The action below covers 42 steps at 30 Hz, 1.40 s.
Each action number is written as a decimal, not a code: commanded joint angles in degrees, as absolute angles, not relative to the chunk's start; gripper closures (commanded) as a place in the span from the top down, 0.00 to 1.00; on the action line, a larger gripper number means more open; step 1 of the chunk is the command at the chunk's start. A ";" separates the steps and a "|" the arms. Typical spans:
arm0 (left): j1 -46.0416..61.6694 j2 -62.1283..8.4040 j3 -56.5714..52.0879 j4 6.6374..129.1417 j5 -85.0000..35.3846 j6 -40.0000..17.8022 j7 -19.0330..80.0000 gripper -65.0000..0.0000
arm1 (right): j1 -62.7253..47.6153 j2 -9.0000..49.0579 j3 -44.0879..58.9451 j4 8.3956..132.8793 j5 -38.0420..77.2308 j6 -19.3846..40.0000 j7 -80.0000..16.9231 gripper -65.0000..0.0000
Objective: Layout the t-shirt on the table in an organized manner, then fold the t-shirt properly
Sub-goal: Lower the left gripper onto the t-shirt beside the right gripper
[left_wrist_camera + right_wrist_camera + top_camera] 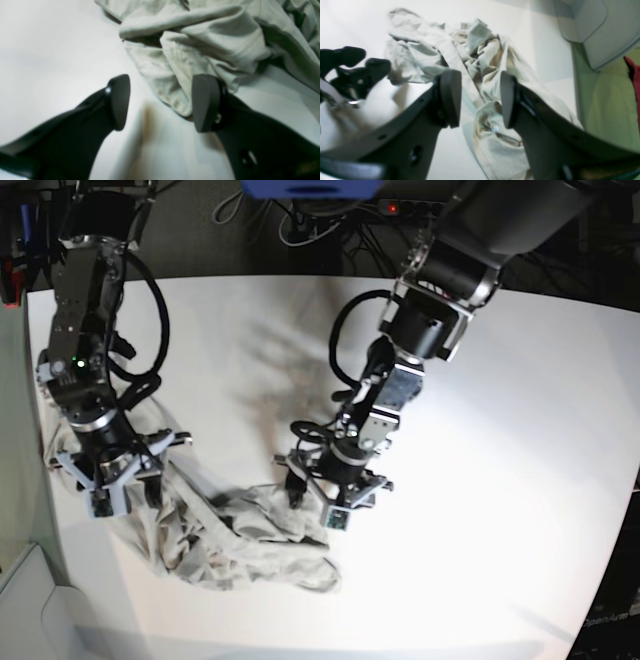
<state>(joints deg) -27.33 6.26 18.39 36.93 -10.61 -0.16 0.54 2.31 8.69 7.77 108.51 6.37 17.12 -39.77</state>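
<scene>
Left jaws (pixel 160 102) stand apart with nothing clamped; one pad (pixel 206 102) rests against a bunched fold of the t-shirt (pixel 200 50), the other over bare surface (pixel 50 50). Right jaws (pixel 480 100) also stand apart and unloaded, poised above the cloth with a strip of t-shirt (pixel 492 140) visible between them. In the base view the t-shirt (pixel 240 545) lies crumpled in a heap near the front-left corner of the white surface (pixel 500 480), spanning from the right jaws (pixel 108 475) at the left edge to the left jaws (pixel 328 498) nearer the middle
</scene>
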 commanded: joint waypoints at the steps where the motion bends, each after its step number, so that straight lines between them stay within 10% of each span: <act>1: -29.41 7.16 18.42 36.62 -10.59 -0.04 -1.80 0.58 | 2.95 9.19 8.13 109.58 6.37 17.98 -38.37 0.41; 30: -29.93 9.00 18.59 32.57 -10.15 -0.22 -4.97 0.57 | -1.36 8.84 8.13 109.58 6.37 17.98 -38.37 0.40; 42: -30.64 9.00 25.27 32.31 -10.33 -0.22 -4.97 0.16 | -3.38 8.84 8.13 109.58 6.46 17.98 -38.37 0.40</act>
